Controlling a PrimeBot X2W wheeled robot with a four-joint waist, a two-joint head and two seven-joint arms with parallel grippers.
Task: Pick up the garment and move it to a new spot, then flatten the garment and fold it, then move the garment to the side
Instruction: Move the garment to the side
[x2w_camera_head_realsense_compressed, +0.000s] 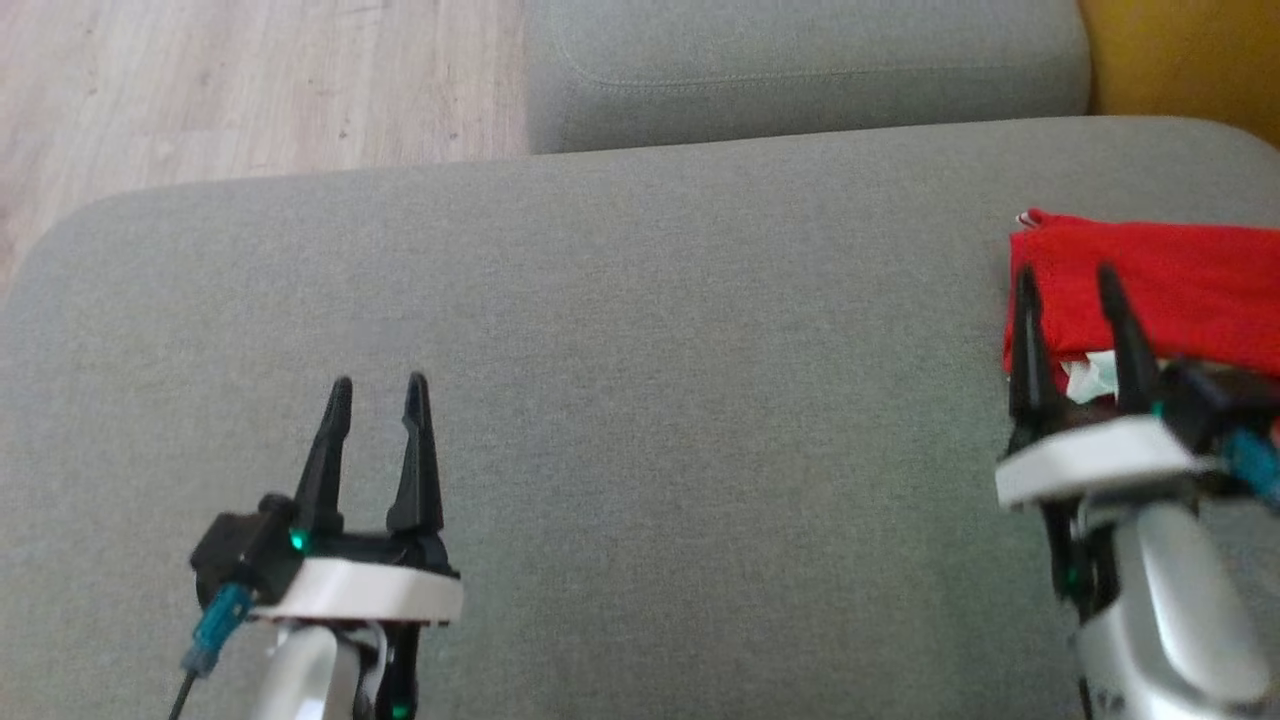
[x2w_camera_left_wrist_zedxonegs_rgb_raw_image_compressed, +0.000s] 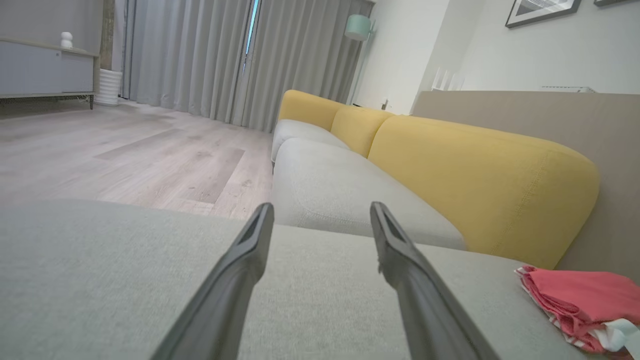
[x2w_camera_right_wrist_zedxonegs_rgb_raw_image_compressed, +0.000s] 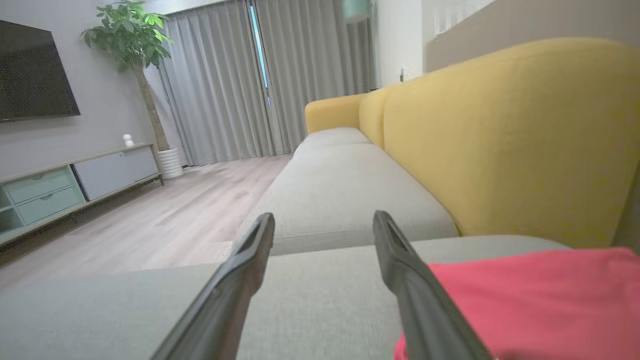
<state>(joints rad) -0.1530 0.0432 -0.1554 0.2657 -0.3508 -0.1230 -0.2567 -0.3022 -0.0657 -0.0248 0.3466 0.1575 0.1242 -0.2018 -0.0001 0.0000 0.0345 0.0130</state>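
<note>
- While your left gripper (x2w_camera_head_realsense_compressed: 378, 384) hangs over bare fabric toward the near edge of the grey seat cushion (x2w_camera_head_realsense_compressed: 640, 300), left of its middle, its two dark fingers stand apart with nothing between them: the claw is released.
- You'll find the garment (x2w_camera_head_realsense_compressed: 1170, 275) at the cushion's right edge, toward the far right corner, well apart from that left gripper. It is red and lies as a flat, folded stack that runs out past the right side of the head view.
- At the stack's near edge a scrap of white (x2w_camera_head_realsense_compressed: 1090, 375) shows, and your left wrist view shows red-and-white striped layers (x2w_camera_left_wrist_zedxonegs_rgb_raw_image_compressed: 565, 325) along the fold.
- Your right gripper (x2w_camera_head_realsense_compressed: 1065, 272) sits at the garment's near left corner, fingers spread and pointing toward the far edge. One finger lines up with the garment's left edge and the other lies over the red cloth. This claw is released too, gripping nothing.
- You cannot tell from these views whether those fingers touch the cloth.
- Beyond the cushion's far edge you see a second grey seat (x2w_camera_head_realsense_compressed: 800, 70), with a yellow backrest (x2w_camera_right_wrist_zedxonegs_rgb_raw_image_compressed: 500, 140) to its right and a pale wood floor (x2w_camera_head_realsense_compressed: 250, 80) to its left.
</note>
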